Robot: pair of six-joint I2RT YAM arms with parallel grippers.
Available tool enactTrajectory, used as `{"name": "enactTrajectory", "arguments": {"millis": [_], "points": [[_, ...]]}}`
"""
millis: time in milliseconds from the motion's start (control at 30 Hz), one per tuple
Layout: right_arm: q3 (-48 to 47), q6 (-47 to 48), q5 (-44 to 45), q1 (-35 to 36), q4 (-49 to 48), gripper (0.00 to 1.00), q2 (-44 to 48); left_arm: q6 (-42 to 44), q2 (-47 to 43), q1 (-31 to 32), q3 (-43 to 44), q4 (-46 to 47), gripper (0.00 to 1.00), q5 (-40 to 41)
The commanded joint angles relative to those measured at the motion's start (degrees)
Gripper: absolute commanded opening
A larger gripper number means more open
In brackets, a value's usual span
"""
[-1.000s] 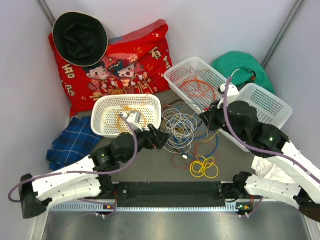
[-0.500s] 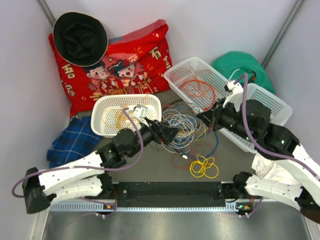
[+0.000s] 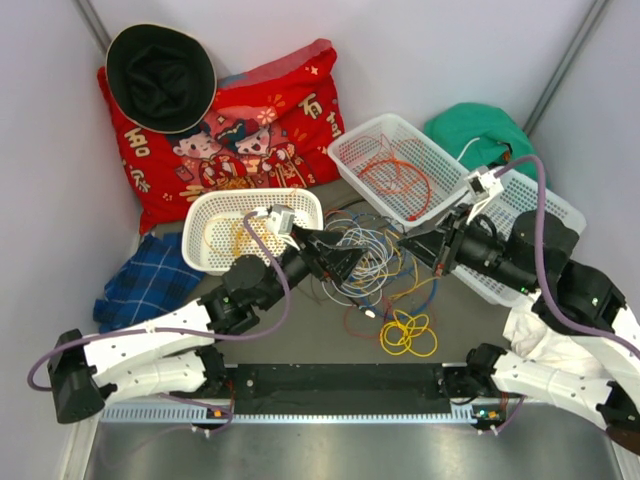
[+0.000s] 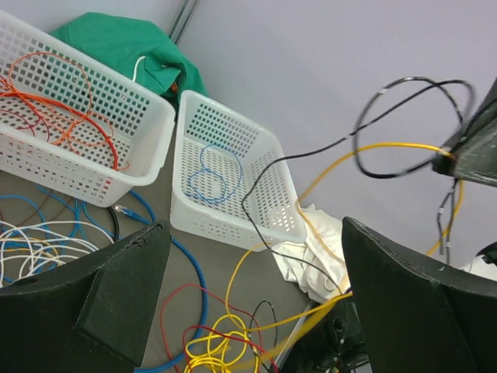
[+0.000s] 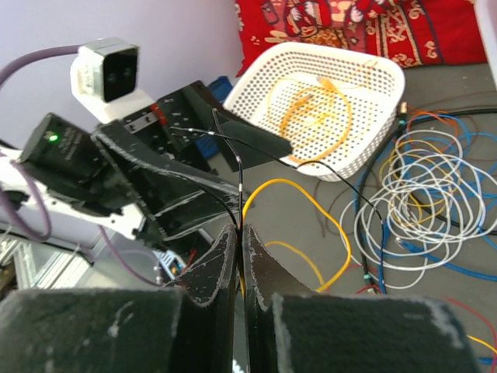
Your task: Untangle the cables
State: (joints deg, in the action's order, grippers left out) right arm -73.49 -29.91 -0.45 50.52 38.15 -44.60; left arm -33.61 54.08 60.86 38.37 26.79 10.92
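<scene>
The cables (image 3: pixel 362 252) lie tangled mid-table: grey-white, blue, red and orange loops, with a yellow coil (image 3: pixel 408 333) nearer the front. My right gripper (image 3: pixel 408 247) is shut on a thin yellow cable (image 5: pixel 326 203) and a black cable (image 5: pixel 240 183), both rising from between its tips (image 5: pixel 239 231). In the left wrist view that yellow cable (image 4: pixel 311 194) runs from the right gripper (image 4: pixel 458 155) down to the yellow coil (image 4: pixel 203 351). My left gripper (image 3: pixel 340 262) hangs open over the pile's left side, nothing between its fingers (image 4: pixel 116 295).
An oval white basket (image 3: pixel 205 262) holds yellow-orange cable. A rectangular basket (image 3: pixel 345 165) holds orange cables, and another (image 3: pixel 560 215) at the right holds a blue loop (image 4: pixel 213 175). Red cushion (image 3: pixel 280 110), black hat (image 3: pixel 160 75), blue cloth (image 3: pixel 145 280), green cloth (image 3: pixel 480 130), white cloth (image 4: pixel 314 249).
My left gripper has moved right, out over the cable pile. The right arm has risen, with its gripper still shut on the yellow and black cables.
</scene>
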Motion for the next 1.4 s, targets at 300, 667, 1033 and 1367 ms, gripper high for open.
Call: {"name": "enactTrajectory", "arguments": {"millis": [300,667,1033,1367], "points": [[1.25,-1.29,3.07,0.72,-1.41,0.0,2.15,0.3,-2.83,-0.04,3.29,6.7,0.89,-3.96],[3.36,-0.59,11.34,0.54,-4.13,0.0,-2.94,-4.88,-2.16,0.05,6.37,5.29,0.84,-16.09],[-0.06,-0.59,12.23,-0.42,-6.33,0.0,-9.36,-10.87,9.37,2.5,5.66,14.44,0.81,-23.75],[-2.18,-1.38,9.77,-0.6,-7.21,0.0,-9.81,-9.82,11.65,2.68,4.43,13.91,0.82,-20.68]]}}
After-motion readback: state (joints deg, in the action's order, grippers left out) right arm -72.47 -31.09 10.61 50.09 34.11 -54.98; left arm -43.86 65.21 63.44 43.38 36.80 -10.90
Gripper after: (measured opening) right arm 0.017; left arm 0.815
